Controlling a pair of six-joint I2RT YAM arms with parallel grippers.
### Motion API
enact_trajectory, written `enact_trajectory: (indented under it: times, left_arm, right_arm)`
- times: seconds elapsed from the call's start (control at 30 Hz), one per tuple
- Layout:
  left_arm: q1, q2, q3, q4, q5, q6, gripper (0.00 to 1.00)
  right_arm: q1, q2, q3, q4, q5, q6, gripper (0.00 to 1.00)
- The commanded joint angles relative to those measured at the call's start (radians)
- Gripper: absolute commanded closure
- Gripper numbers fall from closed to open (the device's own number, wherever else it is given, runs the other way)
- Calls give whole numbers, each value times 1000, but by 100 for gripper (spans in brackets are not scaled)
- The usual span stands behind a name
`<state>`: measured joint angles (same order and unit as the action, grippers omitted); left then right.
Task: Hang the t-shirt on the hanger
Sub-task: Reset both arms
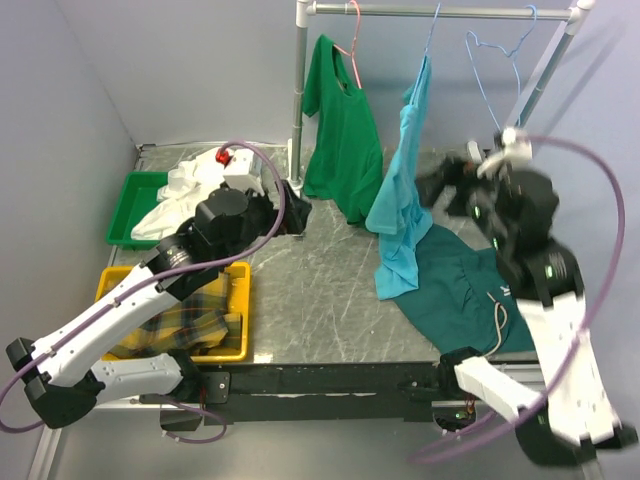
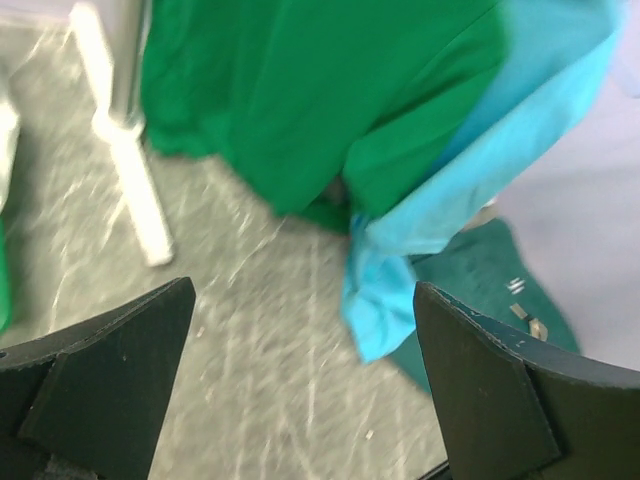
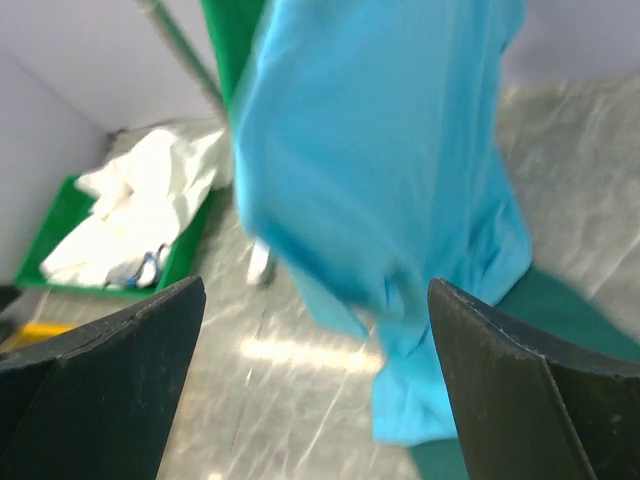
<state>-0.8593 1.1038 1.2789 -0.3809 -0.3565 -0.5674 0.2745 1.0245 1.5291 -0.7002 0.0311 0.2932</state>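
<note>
With my left fingers (image 2: 110,390) and right fingers (image 3: 110,380) both released and empty, the t-shirt (image 1: 405,200) hangs bunched and lopsided from the hanger (image 1: 431,35) on the rail (image 1: 400,11), upper middle of the top view, and I judge it may slide off should my nearby right fingers snag the cloth.

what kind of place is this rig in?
Probably a lab test bench staged for laundry: metal clothes rail on a marbled table, green bin and yellow bin of clothes, bare grey walls.

White arms (image 1: 95,335) with black joints (image 1: 225,220), purple cables (image 1: 573,146).
</note>
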Motion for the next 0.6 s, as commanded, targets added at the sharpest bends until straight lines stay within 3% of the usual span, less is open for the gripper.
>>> enact_trajectory:
  times: [0.0, 0.13, 0.23, 0.37, 0.57]
  left_arm:
    - [5, -67, -62, -76, -68, -60, 4]
    - [5, -107, -154, -84, -76, -98, 3]
    - [5, -145, -222, -64, -94, -118, 4]
    - [5, -183, -347, -20, -79, -143, 3]
    - [5, -209, -395, -4, -55, -146, 4]
  right_arm:
    - [-1, -209, -269, 120, -59, 101, 0]
    - [0, -409, -614, 247, -100, 175, 0]
    - [2, -504, -751, 263, -105, 199, 0]
    - [3, -593, -886, 291, -112, 239, 0]
    - [2, -665, -992, 329, -114, 279, 0]
